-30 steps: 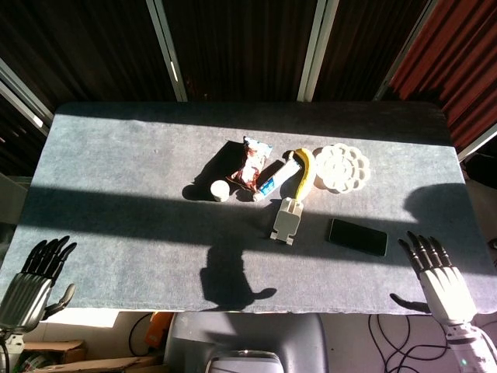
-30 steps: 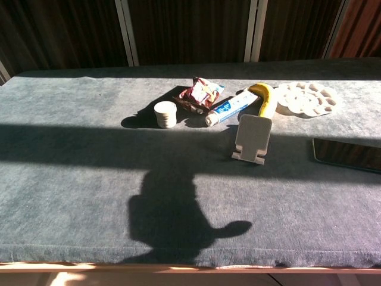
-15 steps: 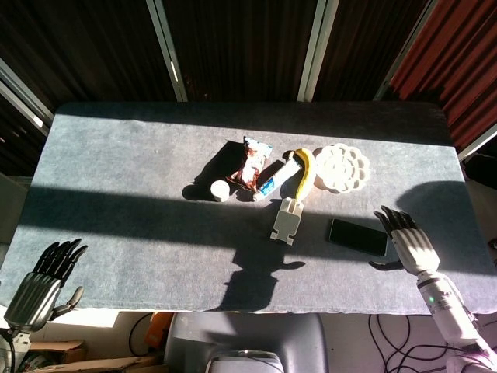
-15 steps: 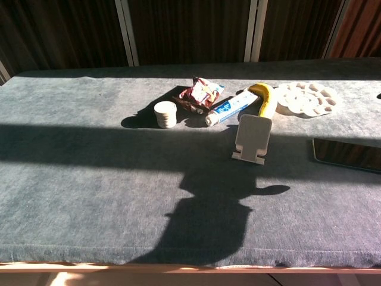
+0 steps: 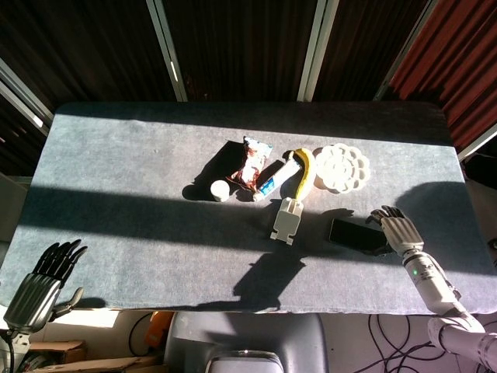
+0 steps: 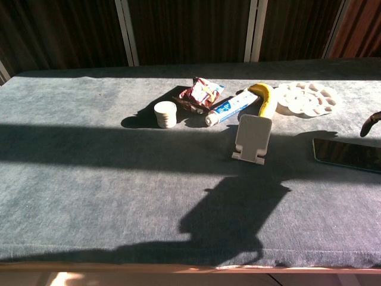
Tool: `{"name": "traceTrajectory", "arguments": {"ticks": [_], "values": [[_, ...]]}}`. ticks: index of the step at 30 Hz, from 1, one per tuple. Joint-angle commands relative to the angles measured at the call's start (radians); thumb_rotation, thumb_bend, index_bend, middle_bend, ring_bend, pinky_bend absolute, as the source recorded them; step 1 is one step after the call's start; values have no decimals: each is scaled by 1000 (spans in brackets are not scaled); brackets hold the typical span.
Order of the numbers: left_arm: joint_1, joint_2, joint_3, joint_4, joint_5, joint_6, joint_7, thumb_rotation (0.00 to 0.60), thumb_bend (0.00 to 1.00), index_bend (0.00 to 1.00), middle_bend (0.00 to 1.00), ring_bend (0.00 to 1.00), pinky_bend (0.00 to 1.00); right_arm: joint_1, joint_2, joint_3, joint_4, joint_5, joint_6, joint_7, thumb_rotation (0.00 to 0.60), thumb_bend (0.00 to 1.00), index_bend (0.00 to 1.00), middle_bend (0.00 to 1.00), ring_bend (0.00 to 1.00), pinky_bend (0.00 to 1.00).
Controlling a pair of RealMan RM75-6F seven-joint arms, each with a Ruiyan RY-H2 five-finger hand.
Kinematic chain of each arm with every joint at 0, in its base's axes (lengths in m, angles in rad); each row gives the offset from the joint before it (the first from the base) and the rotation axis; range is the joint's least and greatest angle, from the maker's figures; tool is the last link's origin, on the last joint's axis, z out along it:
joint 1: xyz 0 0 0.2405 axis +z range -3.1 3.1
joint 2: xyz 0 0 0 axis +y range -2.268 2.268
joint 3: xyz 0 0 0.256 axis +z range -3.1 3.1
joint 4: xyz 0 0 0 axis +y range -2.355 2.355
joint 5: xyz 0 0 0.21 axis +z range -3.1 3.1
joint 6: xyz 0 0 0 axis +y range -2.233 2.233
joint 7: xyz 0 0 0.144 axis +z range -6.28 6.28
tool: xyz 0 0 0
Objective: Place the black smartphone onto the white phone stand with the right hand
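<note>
Right hand (image 5: 394,230) is hovering over the right end of the phone (image 5: 357,235), fingers spread and curved, gripping nothing; can't tell if it's touching. Phone is lying flat on the table (image 5: 116,155), just right of the stand (image 5: 286,220), apart from it. Stand is sitting upright, unoccupied. Left hand (image 5: 46,278) is hanging off the near left table edge, fingers apart, holding nothing. Banana (image 5: 304,172), toothpaste (image 5: 276,178), snack bag (image 5: 252,162) are clustering behind the stand.
</note>
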Motion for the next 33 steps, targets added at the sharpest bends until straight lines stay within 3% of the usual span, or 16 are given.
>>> {"name": "traceTrajectory", "arguments": {"ticks": [1, 23, 33], "values": [[-1, 0, 0, -2, -1, -2, 2, 600, 400, 0, 0, 0, 0, 10, -13, -11, 21, 1, -9, -13, 600, 220, 442, 286, 84, 134], [-4, 3, 11, 2, 12, 2, -10, 600, 399, 0, 0, 0, 0, 50, -77, -21, 78, 130, -17, -184, 600, 221, 490, 296, 108, 134], [-6, 4, 13, 1, 12, 0, -11, 600, 400, 0, 0, 0, 0, 54, -92, -28, 75, 149, 10, -228, 600, 247, 615, 381, 166, 144]]}}
